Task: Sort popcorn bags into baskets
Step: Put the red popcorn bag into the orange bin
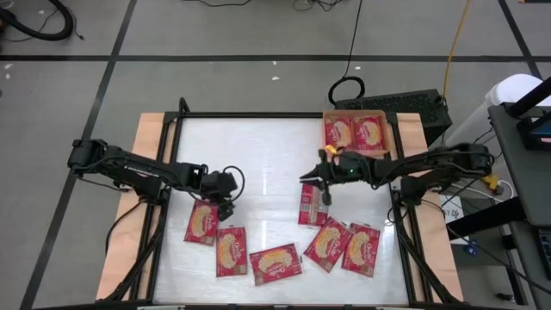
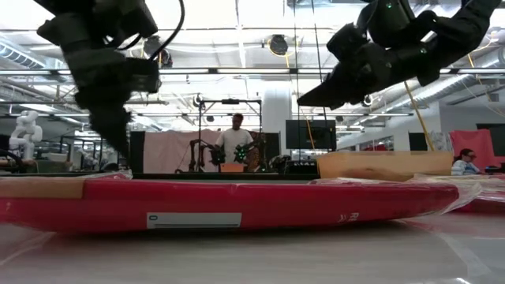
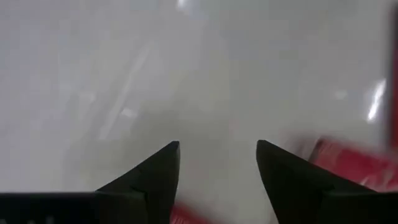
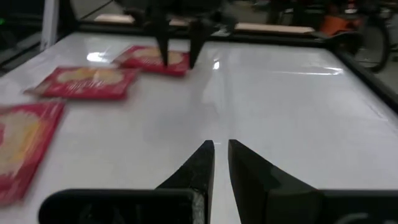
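Six popcorn bags (image 1: 277, 263) lie loose on the white table (image 1: 258, 155), mostly in its near half: one at the left (image 1: 201, 222), one just right of it (image 1: 231, 251), one in the middle at the edge, and three on the right — an upright one (image 1: 312, 204) and two tilted ones (image 1: 327, 243) (image 1: 361, 249) that touch or overlap. Two more bags (image 1: 337, 132) (image 1: 370, 133) lie side by side in the orange tray (image 1: 355, 114), which sits at the far right corner, against the table's black frame. That makes eight bags in sight.

The far half of the table is mostly bare, so there is open room between the two arms and toward the far rail. The near edge is crowded.

The left gripper (image 1: 227, 207) reaches in from the left, bent down over the top edge of the leftmost bag. Its fingers (image 3: 155, 180) stand well apart with nothing between them — in the left wrist view mostly table shows in the gap, with red packet at the sides.

The right gripper (image 1: 312, 178) reaches in from the right, raised off the table above the upright bag, pointing toward the left arm. Its fingers (image 4: 198, 167) are nearly together and hold nothing.
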